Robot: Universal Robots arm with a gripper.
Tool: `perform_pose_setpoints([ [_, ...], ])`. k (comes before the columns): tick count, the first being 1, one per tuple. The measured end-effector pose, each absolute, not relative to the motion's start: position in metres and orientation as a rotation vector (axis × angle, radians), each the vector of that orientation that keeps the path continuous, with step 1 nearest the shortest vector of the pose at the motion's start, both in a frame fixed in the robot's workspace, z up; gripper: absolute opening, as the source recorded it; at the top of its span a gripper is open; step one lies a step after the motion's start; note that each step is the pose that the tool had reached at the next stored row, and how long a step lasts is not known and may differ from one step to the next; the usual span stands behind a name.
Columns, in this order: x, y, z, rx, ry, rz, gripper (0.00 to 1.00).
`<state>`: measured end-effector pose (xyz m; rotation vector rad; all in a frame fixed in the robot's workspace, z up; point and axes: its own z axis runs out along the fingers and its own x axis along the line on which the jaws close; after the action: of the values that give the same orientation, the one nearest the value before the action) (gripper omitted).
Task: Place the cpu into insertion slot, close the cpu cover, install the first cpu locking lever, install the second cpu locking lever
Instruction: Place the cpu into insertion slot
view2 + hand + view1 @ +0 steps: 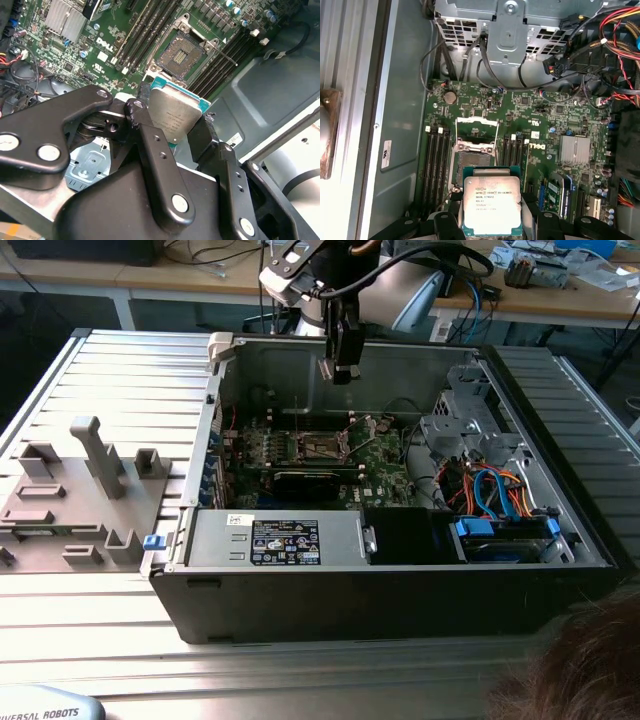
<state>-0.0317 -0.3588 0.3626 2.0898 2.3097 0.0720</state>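
In the exterior view, the gripper (340,368) is hanging in the upper middle of the frame, above the open computer case (400,590). It is floating well over the green motherboard (385,468) and its insertion slot (318,448) in the middle of the frame. In the second wrist view, the black fingers (150,135) are squeezing the cpu (175,116) by its edges, silver side showing, with the slot lying open beyond it. In the first wrist view, the cpu is sitting between the fingers, apart from the slot, and the cpu cover (477,120) is standing open at the slot's far side.
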Motion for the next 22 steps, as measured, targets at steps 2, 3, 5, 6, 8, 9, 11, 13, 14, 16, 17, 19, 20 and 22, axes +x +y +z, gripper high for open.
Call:
perform_pose_setpoints([
  [2,-0.0316,-0.3588,0.3626,2.091,2.309,0.072,0.54],
  [3,-0.0316,-0.3588,0.3626,2.092,2.308,0.072,0.54],
  [5,-0.0316,-0.3588,0.3626,2.093,2.307,0.072,0.54],
  [6,-0.0317,-0.3588,0.3626,2.093,2.306,0.072,0.54],
  [8,-0.0316,-0.3588,0.3626,2.095,2.305,0.072,0.54],
  [9,-0.0316,-0.3588,0.3626,2.096,2.304,0.072,0.54],
  [11,-0.0316,-0.3588,0.3626,2.097,2.303,0.072,0.54],
  [13,-0.0316,-0.3588,0.3626,2.098,2.302,0.072,0.54],
  [14,-0.0316,-0.3588,0.3626,2.099,2.301,0.072,0.54],
  [16,-0.0316,-0.3588,0.3626,2.101,2.300,0.072,0.54],
  [17,-0.0316,-0.3588,0.3626,2.102,2.299,0.072,0.54],
  [19,-0.0316,-0.3588,0.3626,2.103,2.297,0.072,0.54],
  [20,-0.0316,-0.3588,0.3626,2.104,2.297,0.072,0.54],
  [22,-0.0316,-0.3588,0.3626,2.105,2.295,0.072,0.54],
])
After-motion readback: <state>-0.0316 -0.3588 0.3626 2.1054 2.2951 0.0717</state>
